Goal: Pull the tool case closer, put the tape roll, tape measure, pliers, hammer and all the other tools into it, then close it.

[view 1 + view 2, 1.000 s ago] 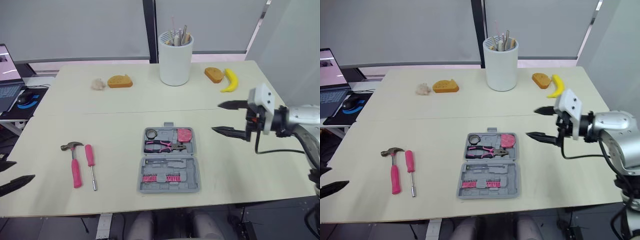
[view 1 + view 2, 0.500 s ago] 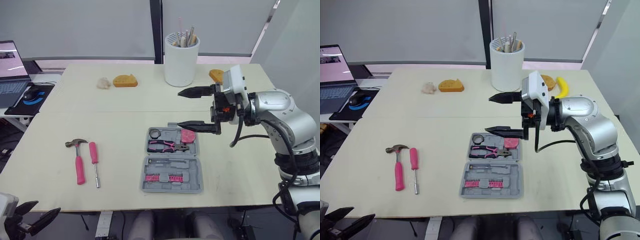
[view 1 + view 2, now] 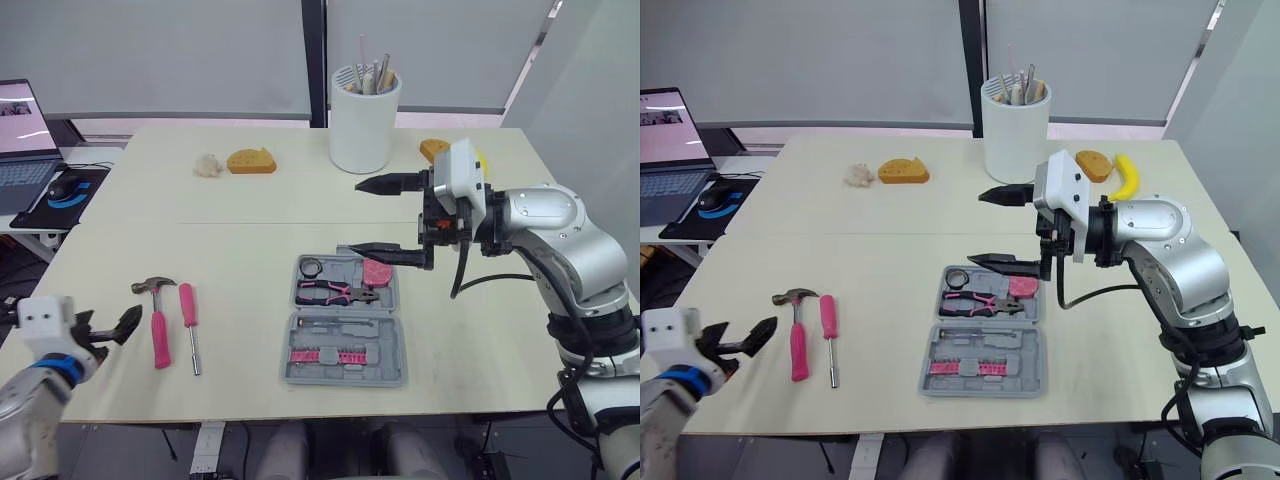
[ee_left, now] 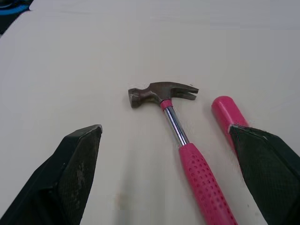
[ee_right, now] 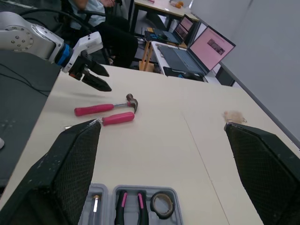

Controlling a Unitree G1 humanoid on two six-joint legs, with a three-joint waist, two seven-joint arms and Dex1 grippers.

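The grey tool case (image 3: 341, 322) lies open at the table's middle, holding a tape roll (image 3: 305, 267), a pink tape measure (image 3: 374, 271) and pink-handled pliers (image 3: 325, 292). A pink-handled hammer (image 3: 152, 320) and a pink screwdriver (image 3: 187, 320) lie side by side to the case's left. My right gripper (image 3: 350, 218) hangs open over the case's far edge, empty. My left gripper (image 3: 112, 333) stands open just left of the hammer near the front edge. In the left wrist view the hammer (image 4: 183, 136) lies between the spread fingers (image 4: 77, 159).
A white cup of utensils (image 3: 364, 120) stands at the back, with bread pieces (image 3: 249, 161) (image 3: 432, 150) and a banana (image 3: 1127, 175) on either side of it. A laptop (image 3: 18, 140) and mouse (image 3: 62, 188) sit on a side desk at the left.
My left gripper has come down and in from the left edge to beside the hammer. My right gripper swung left from the table's right side to above the case, then held.
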